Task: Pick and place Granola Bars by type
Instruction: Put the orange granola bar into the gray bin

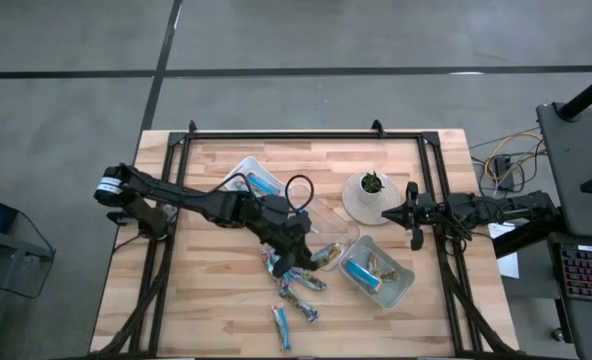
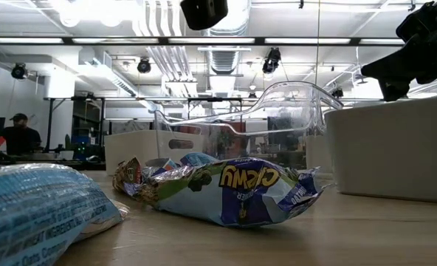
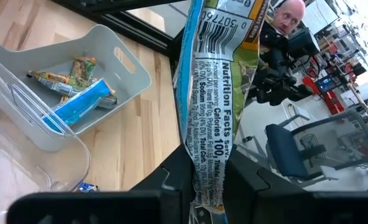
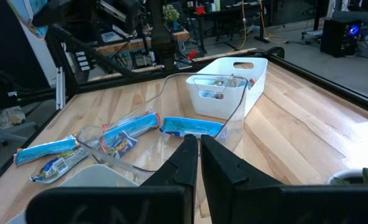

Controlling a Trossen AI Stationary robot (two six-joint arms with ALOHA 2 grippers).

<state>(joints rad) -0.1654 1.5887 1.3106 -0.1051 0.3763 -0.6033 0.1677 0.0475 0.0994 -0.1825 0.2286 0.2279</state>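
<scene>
- The left gripper [image 1: 298,250], at the middle of the high view, is clenched on 1 granola bar [image 3: 210,106], its nutrition panel hanging upright between the fingers [image 3: 171,180].
- More bars [image 1: 294,290] lie scattered on the table [image 1: 206,310] below it.
- The white bin [image 1: 401,285] at lower right holds 1 blue bar [image 3: 78,106] and 2 tan ones.
- The right gripper [image 1: 410,213], at the right, has its fingers pressed together, empty.

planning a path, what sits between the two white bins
In the high view, a clear tray sits between the left bin and the right bin, with the left gripper there holding a granola bar.
</scene>
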